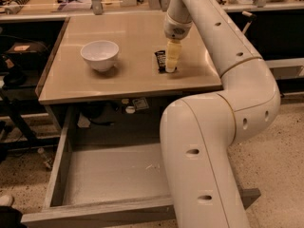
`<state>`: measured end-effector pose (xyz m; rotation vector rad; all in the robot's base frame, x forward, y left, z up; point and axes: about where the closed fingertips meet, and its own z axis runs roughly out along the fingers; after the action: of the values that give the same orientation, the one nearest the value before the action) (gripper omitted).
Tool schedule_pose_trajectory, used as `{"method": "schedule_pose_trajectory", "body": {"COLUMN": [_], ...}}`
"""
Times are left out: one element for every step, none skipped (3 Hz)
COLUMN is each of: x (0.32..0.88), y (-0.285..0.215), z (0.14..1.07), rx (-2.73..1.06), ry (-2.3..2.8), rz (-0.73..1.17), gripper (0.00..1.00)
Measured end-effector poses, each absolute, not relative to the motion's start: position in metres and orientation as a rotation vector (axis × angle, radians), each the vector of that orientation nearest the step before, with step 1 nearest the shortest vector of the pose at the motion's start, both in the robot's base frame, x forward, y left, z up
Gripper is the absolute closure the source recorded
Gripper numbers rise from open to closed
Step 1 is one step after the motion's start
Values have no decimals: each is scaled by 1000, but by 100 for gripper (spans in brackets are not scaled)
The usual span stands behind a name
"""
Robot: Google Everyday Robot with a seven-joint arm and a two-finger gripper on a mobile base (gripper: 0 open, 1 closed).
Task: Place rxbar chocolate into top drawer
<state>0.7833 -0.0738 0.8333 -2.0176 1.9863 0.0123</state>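
The step in hand is the pick-up: nothing has gone into the drawer yet. The gripper [172, 66] hangs straight down from the arm's [232, 65] wrist, its tip at the desk [128, 37] surface just right of the rxbar chocolate [161, 61]. The bar lies flat on the desk, right of centre, long side running near to far. The pale gripper body appears to touch the bar's right edge or overlap it. From this angle one cannot tell whether the jaws are wide, narrow or already around the bar.

The top drawer [114, 172] is pulled fully out below the desk's near edge, its grey bottom bare where visible. The next move likely calls for a firm hold across the bar's narrow width and a lift clear of the desk. Then comes a carry towards the near side, past the desk edge, and a lowering into the drawer.

A white bowl [99, 55] stands on the left half of the desk, well apart from the bar and off the likely path. The main obstruction seems to be the arm itself: its large lower link hides the right part of the drawer in this view, so the left and middle of the drawer look like the easier target. A few small white items [128, 109] sit in the shadow under the desk top, behind the drawer.
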Motion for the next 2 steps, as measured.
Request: {"method": "schedule_pose_trajectory", "body": {"x": [785, 786], "y": [-70, -68], "z": [824, 817], "rx": [-2005, -2002], "ry": [2006, 2014], "rz": [40, 62], "gripper": [0, 0]}}
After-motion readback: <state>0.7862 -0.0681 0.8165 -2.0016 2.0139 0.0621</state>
